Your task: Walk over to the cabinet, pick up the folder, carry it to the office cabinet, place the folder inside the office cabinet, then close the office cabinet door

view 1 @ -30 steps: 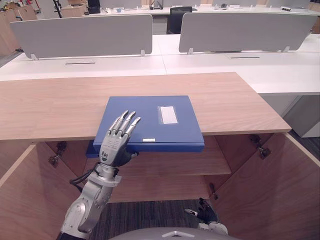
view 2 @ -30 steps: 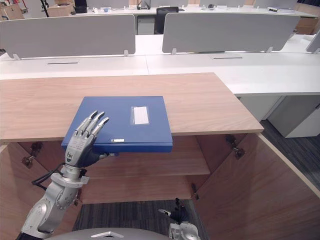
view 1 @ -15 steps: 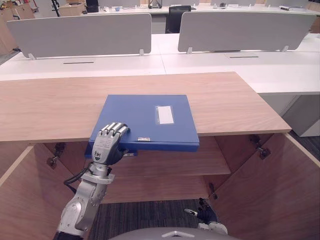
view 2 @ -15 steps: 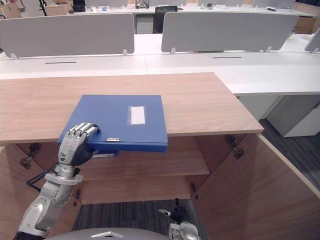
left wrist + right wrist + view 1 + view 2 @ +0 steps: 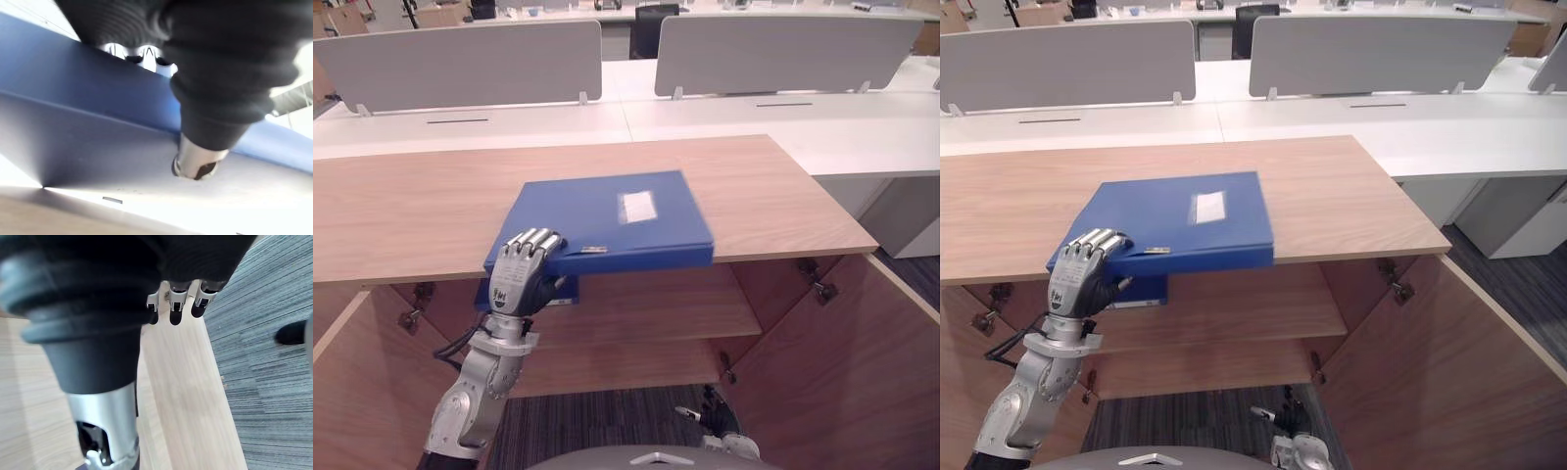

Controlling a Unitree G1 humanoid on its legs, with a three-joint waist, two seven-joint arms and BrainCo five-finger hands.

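Far left, the left door [image 5: 352, 362] is standing open. The left hand [image 5: 516, 282] is curling its fingers [image 5: 534, 243] over the near-left corner of the folder [image 5: 607, 220] and gripping it. The left wrist view is adding the thumb [image 5: 198, 159] pressing the folder's blue face, which the eye views are hiding. The folder is tilting up off the top [image 5: 401, 211], its near edge overhanging the front lip above the shelf [image 5: 656, 313]. Bare wood is flanking it on both sides. Low in the middle, the right hand [image 5: 713, 416] is hanging over the carpet [image 5: 264, 382] with loose, empty fingers, which its wrist view is showing closer. The right door [image 5: 842, 362] is standing open, leaving the front clear between the doors
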